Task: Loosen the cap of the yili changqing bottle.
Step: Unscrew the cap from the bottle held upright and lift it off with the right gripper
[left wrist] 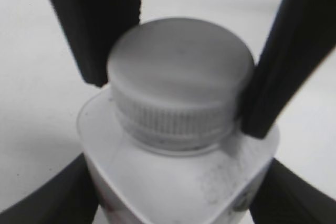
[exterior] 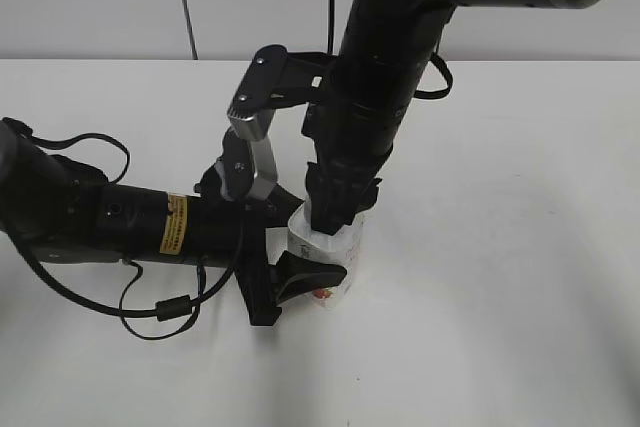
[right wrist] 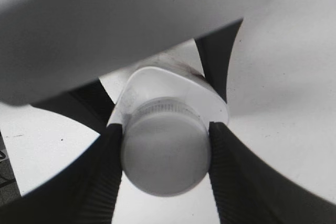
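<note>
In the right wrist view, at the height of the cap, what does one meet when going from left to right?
Left finger pad → cap → right finger pad. Both pads of the right gripper press on the cap's sides.

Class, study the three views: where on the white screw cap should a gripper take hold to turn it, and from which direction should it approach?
Grip the cap on opposite sides of its round wall, coming straight down from above, as the right gripper does now. The yili changqing bottle stands upright, so the cap faces up, and its ribbed rim helps the pads bite. The left gripper clamps the bottle's body from the side.
</note>
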Controlling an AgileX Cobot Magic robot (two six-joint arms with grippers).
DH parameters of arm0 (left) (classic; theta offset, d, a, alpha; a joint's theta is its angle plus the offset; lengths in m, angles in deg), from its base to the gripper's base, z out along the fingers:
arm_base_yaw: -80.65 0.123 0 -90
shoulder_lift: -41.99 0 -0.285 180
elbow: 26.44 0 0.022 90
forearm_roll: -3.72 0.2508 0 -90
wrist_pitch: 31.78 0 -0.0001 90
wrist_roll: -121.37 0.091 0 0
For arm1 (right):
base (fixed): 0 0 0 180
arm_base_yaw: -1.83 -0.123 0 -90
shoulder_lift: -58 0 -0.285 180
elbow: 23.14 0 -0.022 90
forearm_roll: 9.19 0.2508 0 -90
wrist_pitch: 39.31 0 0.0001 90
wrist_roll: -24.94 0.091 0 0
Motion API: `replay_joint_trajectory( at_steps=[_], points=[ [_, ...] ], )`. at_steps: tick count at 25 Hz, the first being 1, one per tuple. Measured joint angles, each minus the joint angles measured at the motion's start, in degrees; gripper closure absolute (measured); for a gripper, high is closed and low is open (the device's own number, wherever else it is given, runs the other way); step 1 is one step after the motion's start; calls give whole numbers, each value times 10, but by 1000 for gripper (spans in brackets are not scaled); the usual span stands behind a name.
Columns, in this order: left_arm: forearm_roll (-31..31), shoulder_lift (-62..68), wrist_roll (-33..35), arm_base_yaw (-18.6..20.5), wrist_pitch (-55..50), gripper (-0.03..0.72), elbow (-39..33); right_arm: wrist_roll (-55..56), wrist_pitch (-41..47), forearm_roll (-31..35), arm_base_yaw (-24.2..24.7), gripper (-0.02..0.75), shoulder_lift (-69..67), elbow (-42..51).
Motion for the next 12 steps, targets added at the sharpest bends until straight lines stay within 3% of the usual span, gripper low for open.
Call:
replay_joint_trajectory(
  at_steps=[7,12],
  points=[
    [0,0,0,0,0,204,0,-30,1,0,0,345,0,0],
    [1,0,0,0,0,204,0,-184,2,0,0,345,0,0]
  ],
)
